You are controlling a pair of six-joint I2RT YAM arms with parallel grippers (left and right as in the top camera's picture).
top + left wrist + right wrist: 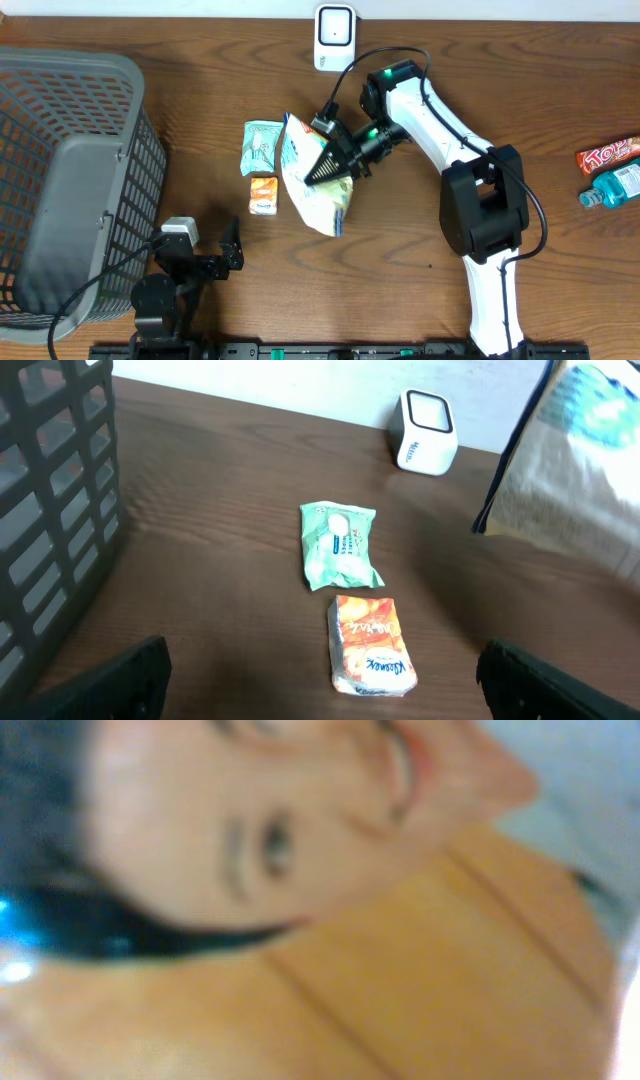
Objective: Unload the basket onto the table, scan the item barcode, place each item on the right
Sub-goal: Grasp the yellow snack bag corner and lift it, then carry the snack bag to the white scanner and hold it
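The right gripper (326, 165) pinches a crinkly white plastic bag (322, 208) over the middle of the wood-grain table (200, 60), beside a glossy orange sachet (263, 193), the left gripper (232, 252) gapes wide, and a red wrapper (608, 155) bears white lettering.

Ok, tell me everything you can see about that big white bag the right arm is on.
The big white bag is a crinkly, plastic-looking pouch, white with teal-blue print and a dark edge strip. It is larger than the green packet and orange packet beside it. It lies slanted mid-table, in front of the white scanner. The right hand is shut on its upper part. In the left wrist view its lower edge seems raised off the table, though not certainly. The right wrist view shows only blurred print.
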